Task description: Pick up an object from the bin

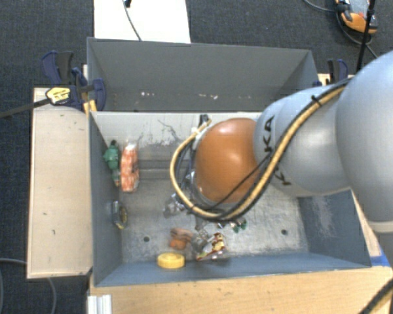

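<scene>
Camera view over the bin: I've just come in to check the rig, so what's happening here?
The KUKA arm reaches into the grey bin from the right, its orange-covered wrist low over the middle of the floor. Nearest it lie a brown piece, a multicoloured heap and a yellow disc by the front wall. A pink packet and a green thing sit along the left wall. Whether anything is gripped is hidden.

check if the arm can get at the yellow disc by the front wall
Probably yes: nothing lies on the disc and the arm hangs nearby. It sits close to the front wall, though, which may crowd a grasp.
</scene>
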Robot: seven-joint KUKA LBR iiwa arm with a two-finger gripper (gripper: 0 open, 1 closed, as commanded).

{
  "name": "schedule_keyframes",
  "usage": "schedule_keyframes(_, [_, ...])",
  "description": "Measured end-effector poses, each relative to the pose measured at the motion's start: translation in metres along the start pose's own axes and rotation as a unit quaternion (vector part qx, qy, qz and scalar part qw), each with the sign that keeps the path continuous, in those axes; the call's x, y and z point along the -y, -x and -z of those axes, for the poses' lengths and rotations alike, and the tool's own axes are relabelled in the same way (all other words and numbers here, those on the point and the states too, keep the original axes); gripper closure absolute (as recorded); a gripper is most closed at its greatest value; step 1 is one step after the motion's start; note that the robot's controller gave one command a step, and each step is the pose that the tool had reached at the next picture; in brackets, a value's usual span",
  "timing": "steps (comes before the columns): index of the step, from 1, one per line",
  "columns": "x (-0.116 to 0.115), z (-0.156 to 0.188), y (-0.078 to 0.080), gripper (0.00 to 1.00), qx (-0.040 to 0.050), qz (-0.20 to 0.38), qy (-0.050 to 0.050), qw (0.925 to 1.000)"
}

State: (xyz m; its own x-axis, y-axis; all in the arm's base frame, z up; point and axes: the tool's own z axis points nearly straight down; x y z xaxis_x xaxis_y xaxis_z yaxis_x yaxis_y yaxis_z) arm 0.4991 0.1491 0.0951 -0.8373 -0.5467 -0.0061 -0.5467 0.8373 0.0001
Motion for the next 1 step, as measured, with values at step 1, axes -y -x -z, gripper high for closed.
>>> schedule_keyframes(1, [0.0028, -0.0159, -0.0092, 1.0, 0.0131, 0.212, -0.003, 0.9772])
